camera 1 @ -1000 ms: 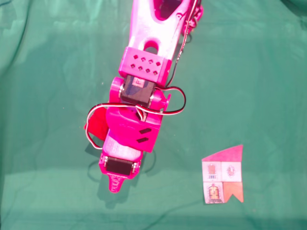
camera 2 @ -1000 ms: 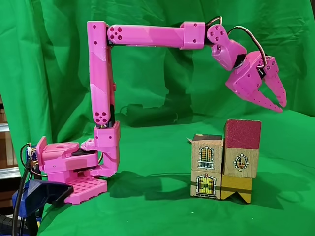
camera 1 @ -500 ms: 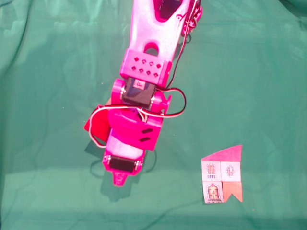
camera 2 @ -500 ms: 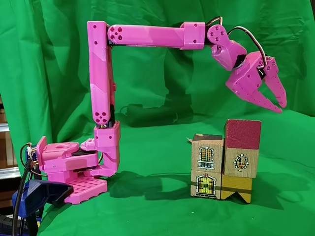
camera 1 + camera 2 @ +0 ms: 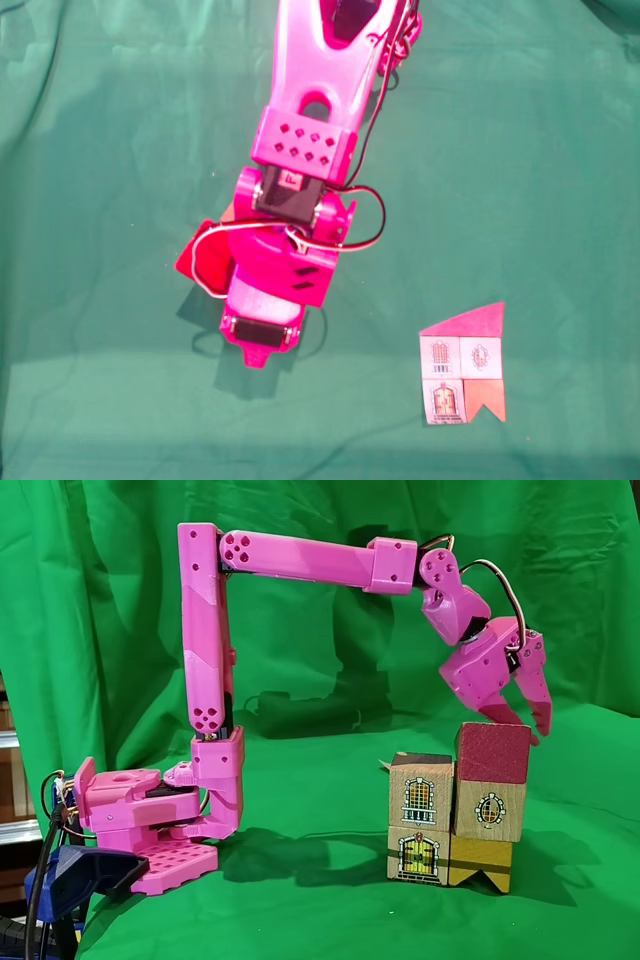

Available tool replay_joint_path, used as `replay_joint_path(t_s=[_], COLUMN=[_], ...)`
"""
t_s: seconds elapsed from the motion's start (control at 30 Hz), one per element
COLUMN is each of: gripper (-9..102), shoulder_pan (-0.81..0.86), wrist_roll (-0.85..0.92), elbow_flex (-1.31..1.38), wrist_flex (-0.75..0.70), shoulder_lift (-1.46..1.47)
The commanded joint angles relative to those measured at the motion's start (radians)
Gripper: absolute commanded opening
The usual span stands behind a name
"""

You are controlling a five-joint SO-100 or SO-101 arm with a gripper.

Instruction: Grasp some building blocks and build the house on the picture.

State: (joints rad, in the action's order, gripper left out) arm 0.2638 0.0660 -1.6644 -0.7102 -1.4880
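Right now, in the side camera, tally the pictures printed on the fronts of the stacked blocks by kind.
Windows: 2 (arched window, round window)
Doors: 1 (door)
Total: 3

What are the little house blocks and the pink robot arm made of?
The blocks look like wood: pale bare sides with faint grain, printed windows, and a matte red painted roof piece. The arm and its gripper look like plastic, probably 3D printed: one even pink colour, slightly shiny, with moulded holes.
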Motion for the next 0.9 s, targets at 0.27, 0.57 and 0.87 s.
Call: replay_joint_path(t_s=[0.27, 0.57, 0.87], gripper=[1, 1, 1], shoulder_pan=[-0.003, 0.0, 0.005], wrist_roll=[0.005, 0.005, 0.005], elbow_flex=[0.005, 0.009, 0.006], wrist_flex=[-0.006, -0.006, -0.008], shoulder_lift=[-0.025, -0.074, -0.212])
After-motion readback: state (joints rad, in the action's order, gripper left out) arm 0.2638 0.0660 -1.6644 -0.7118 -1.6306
